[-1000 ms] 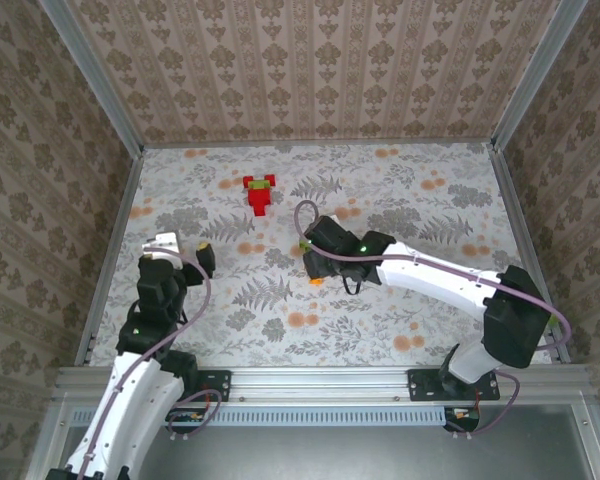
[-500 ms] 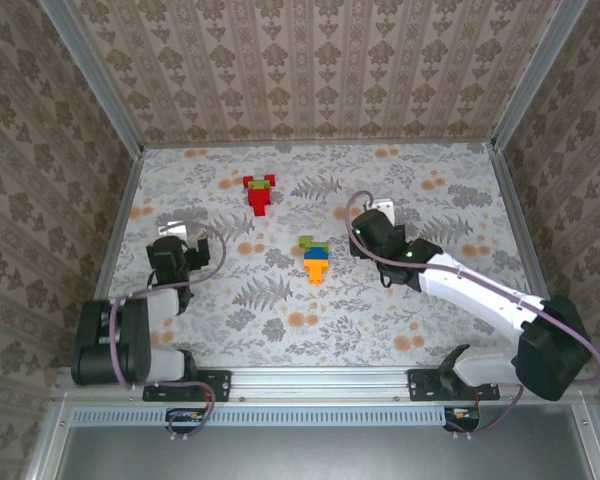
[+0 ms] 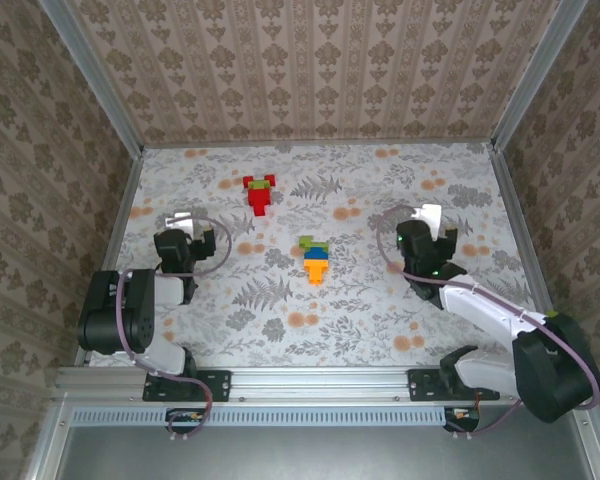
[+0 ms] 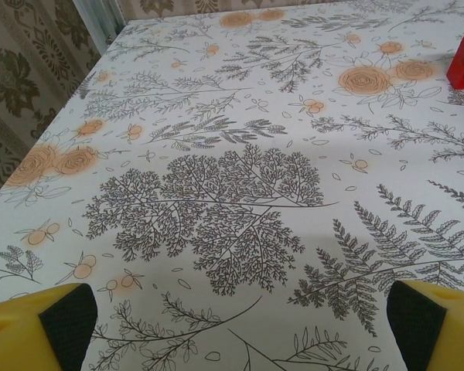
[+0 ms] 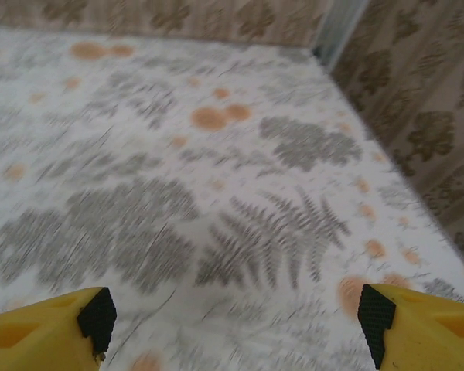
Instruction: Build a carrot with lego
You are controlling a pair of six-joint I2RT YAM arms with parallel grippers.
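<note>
Sitting mid-table, the stacked green-blue-orange plastic lego (image 3: 315,261) is looking light, rigid, best pinched across flat sides. Both the left gripper (image 4: 243,321) and right gripper (image 5: 236,317) are gaping empty.

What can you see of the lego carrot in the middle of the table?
The lego carrot is a small build of plastic bricks: green pieces at the far end, a blue brick next, then orange bricks narrowing toward the near end. It appears to lie flat on the floral table, near its middle. Nothing but the table touches it.
</note>
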